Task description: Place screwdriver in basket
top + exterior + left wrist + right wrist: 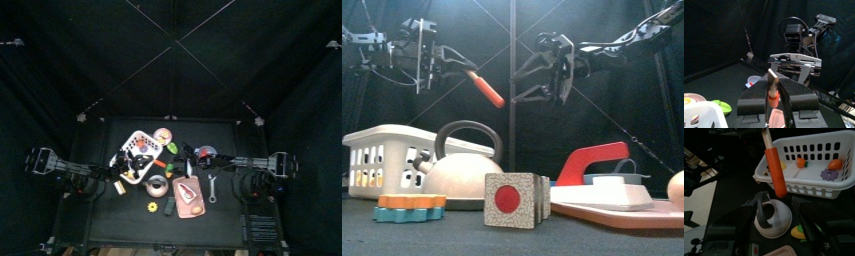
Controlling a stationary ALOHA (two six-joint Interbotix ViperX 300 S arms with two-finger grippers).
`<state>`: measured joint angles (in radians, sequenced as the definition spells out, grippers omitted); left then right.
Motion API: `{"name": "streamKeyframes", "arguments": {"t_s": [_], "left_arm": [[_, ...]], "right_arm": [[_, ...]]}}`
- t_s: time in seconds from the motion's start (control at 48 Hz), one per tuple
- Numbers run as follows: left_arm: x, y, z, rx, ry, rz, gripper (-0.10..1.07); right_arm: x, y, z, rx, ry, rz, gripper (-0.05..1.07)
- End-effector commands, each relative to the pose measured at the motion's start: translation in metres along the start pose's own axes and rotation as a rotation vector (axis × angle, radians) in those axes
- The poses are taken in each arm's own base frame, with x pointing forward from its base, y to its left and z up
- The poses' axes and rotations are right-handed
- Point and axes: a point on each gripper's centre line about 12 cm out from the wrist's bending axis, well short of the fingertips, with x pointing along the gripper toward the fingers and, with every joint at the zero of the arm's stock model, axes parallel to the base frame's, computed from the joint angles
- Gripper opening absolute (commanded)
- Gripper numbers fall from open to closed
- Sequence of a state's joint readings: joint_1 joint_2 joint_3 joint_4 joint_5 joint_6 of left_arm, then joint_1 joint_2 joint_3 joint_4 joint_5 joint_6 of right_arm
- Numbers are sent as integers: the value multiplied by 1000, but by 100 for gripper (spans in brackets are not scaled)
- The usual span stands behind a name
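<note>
The screwdriver (486,88) has an orange-red handle and hangs in the air, slanting down toward the table's middle. My left gripper (446,64) is shut on its upper end; in the left wrist view the pale shaft sits between the jaws. The white openwork basket (385,152) stands at the left, below that gripper, and holds a few small toys. It also shows behind the screwdriver (775,170) in the right wrist view as the basket (817,165). My right gripper (543,80) hangs open just right of the screwdriver's lower end, holding nothing.
A white kettle (462,168) with a dark hoop handle stands beside the basket. In front are a cube with a red dot (513,198) and stacked orange and teal gears (412,207). A pinkish board (629,212) carrying a red-handled item lies at the right.
</note>
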<state>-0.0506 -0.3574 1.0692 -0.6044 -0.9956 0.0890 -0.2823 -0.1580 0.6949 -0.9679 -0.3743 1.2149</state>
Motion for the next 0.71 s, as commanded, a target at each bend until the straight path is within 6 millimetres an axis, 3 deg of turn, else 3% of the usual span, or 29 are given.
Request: {"name": "streamKeyframes", "arguments": {"t_s": [0.0, 0.229, 0.396, 0.688], "left_arm": [[3, -2, 14, -46, -32, 25, 44], [-1, -7, 36, -139, 75, -1, 44], [-2, 5, 52, -161, 245, -3, 44], [-1, 39, 66, -47, 482, 54, 44]], "right_arm": [[-9, 5, 12, -12, -39, 12, 90], [-18, 5, 8, -11, -37, 3, 90], [-25, 4, 5, -9, -38, -4, 90], [-41, 3, -2, -5, -42, -15, 91]]}}
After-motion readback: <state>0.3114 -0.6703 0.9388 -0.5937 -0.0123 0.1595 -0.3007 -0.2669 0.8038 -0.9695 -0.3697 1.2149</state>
